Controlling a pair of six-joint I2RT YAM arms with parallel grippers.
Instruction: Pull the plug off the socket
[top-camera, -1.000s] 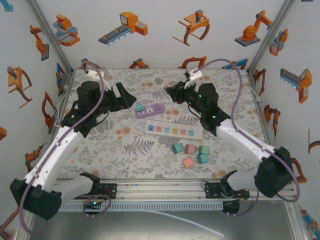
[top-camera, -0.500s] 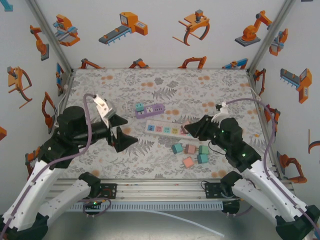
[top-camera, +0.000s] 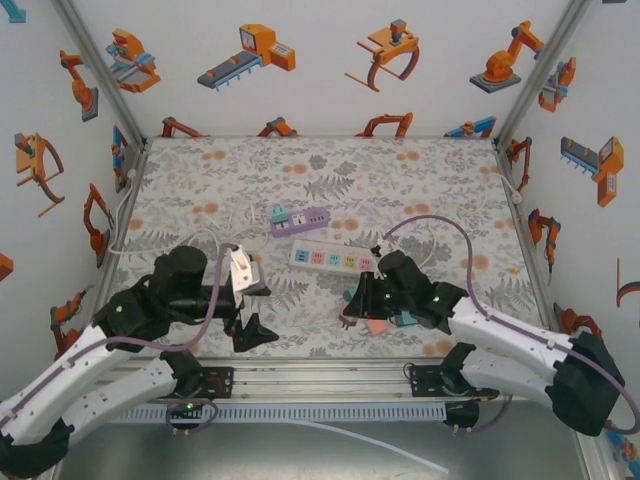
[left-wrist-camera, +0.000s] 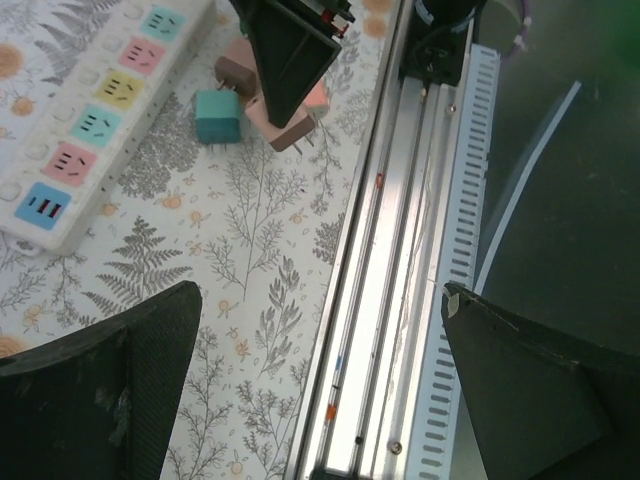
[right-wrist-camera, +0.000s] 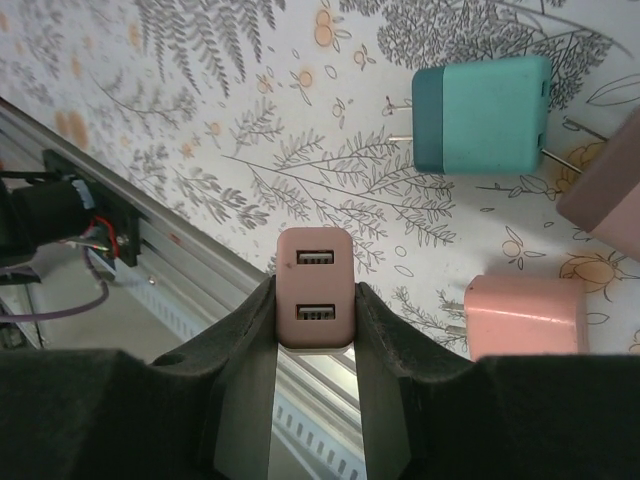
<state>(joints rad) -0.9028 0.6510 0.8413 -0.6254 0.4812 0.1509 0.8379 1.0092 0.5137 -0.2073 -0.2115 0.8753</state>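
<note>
Grip check: right gripper (right-wrist-camera: 314, 312) clamps mauve two-port USB plug (right-wrist-camera: 314, 283), left gripper (left-wrist-camera: 320, 370) gapes wide; load best lowered flat beside teal plug (right-wrist-camera: 480, 112), clear of aluminium rail (left-wrist-camera: 390, 300), before release.

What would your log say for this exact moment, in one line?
left gripper: open, empty, by front rail | right gripper: shut on mauve USB plug, beside loose plugs | white power strip: visible sockets bare
</note>
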